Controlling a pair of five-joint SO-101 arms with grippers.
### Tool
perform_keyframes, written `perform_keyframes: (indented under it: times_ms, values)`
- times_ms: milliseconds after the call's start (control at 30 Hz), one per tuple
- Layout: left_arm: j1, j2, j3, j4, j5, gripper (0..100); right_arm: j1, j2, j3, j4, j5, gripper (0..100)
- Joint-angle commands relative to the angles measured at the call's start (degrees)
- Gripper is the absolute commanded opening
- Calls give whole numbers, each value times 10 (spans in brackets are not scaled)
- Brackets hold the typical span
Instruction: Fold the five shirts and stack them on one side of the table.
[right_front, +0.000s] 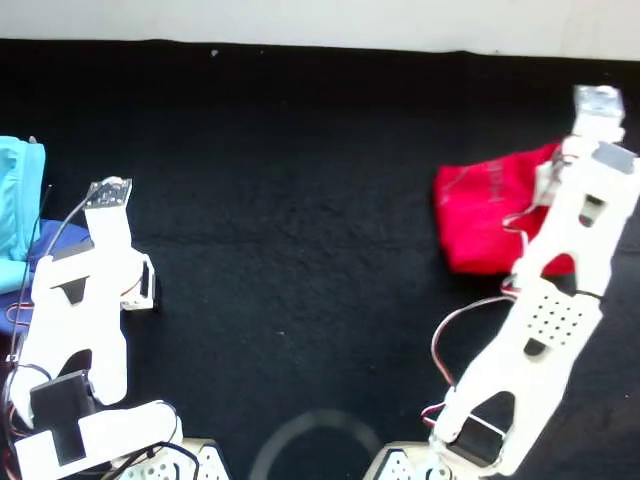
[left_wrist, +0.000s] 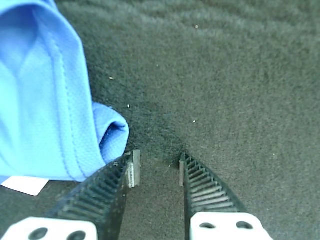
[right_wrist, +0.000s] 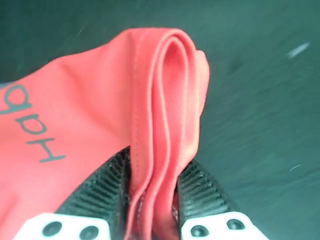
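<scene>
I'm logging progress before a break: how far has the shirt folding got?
Done, it seems: a cyan shirt and a blue shirt lie together at the left edge of the table. In hand: the right gripper is shut on a folded edge of the red shirt; the left gripper, open, sits beside the blue shirt. Left: stacking the red one; I count three shirts, not five.

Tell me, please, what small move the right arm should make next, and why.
Probably carry on rightward and slightly to the back, then set it down: the right pincer is shut on folded layers of the red shirt.
</scene>
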Motion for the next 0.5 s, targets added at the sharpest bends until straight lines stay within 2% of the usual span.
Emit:
perform_keyframes:
  times_ms: [0,200,367,467]
  values:
    - [9,2,1,-21,3,146,21,30,-75,-74,11,6]
    - [9,2,1,-21,3,146,13,107,-124,-125,0,6]
    - [9,2,1,-21,3,146,23,133,-141,-184,-125,6]
    - [9,3,1,-21,3,146,18,135,-139,-191,-107,9]
